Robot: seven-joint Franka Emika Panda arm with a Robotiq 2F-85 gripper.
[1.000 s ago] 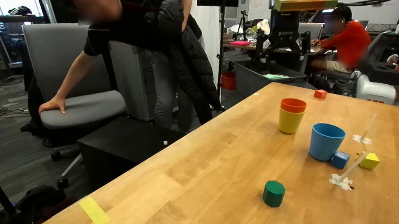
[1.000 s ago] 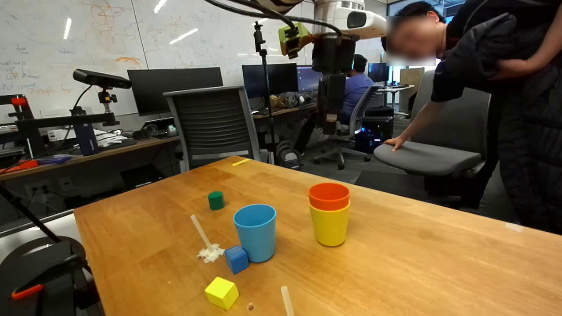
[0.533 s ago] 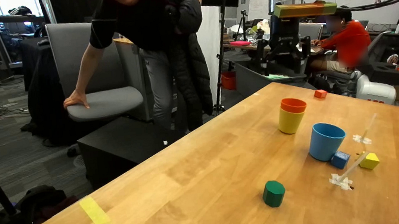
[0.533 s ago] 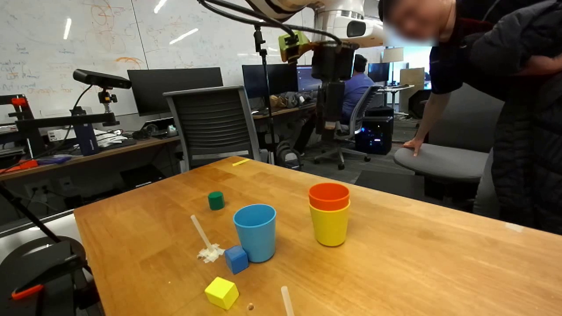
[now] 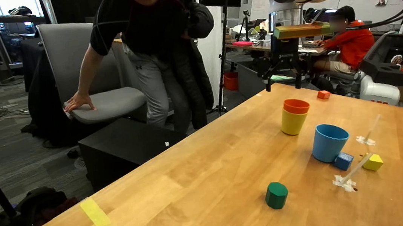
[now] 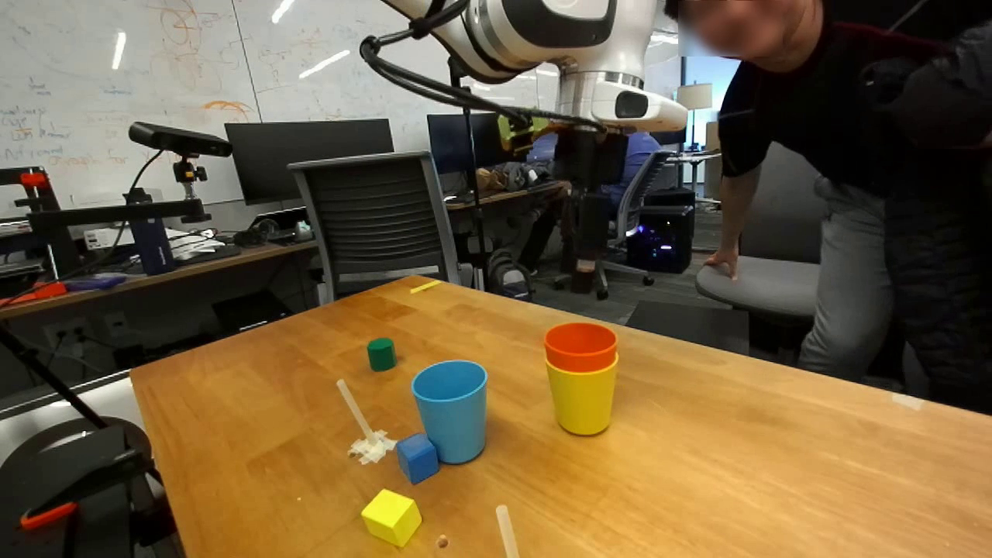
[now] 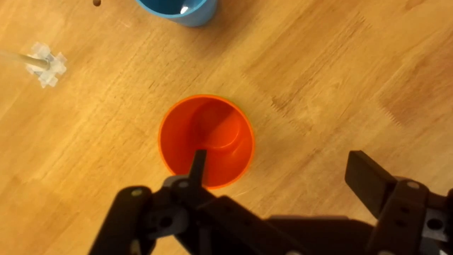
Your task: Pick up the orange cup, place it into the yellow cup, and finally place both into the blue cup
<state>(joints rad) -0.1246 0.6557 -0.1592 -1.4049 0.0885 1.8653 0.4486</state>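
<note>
The orange cup (image 5: 296, 106) sits nested upright in the yellow cup (image 5: 293, 123), its upper part showing above the rim. The pair stands on the table, also in an exterior view, orange (image 6: 581, 349) over yellow (image 6: 583, 401). The blue cup (image 5: 327, 146) stands upright and apart beside them; it shows in an exterior view (image 6: 453, 418) and at the wrist view's top edge (image 7: 200, 17). My gripper (image 5: 283, 86) is open and empty, above the table. In the wrist view the gripper (image 7: 278, 153) has one finger overlapping the orange cup (image 7: 226, 127); the yellow cup is almost wholly hidden there.
A blue block (image 6: 418, 457) sits against or very close to the blue cup. A yellow block (image 6: 391, 517), a green block (image 6: 381, 354) and a red block (image 5: 323, 94) lie around. Thin sticks (image 5: 357, 168) are taped upright to the table. A person (image 5: 162, 37) leans on a chair.
The arm and gripper have come down and slightly to one side, closer to the nested cups. The gripper stays open. The cups have not moved. The person and chair have shifted.
</note>
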